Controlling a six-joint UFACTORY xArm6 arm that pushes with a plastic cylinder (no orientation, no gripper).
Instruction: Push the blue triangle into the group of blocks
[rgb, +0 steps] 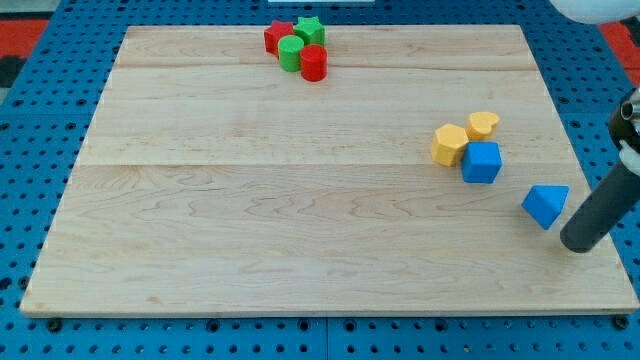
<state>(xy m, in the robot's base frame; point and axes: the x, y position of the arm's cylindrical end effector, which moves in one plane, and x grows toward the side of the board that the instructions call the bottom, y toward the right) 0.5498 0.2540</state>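
The blue triangle (545, 205) lies near the board's right edge, apart from the others. My tip (577, 242) is just to its lower right, close to it; I cannot tell if they touch. Up and left of the triangle is a group: a blue cube (481, 162), a yellow hexagon block (449, 144) and a yellow rounded block (483, 124), all close together.
A second cluster sits at the view's top centre: a red block (277, 38), a green star (310, 30), a green cylinder (291, 54) and a red cylinder (314, 63). The wooden board (250, 200) lies on a blue pegboard; its right edge (590, 160) is near the triangle.
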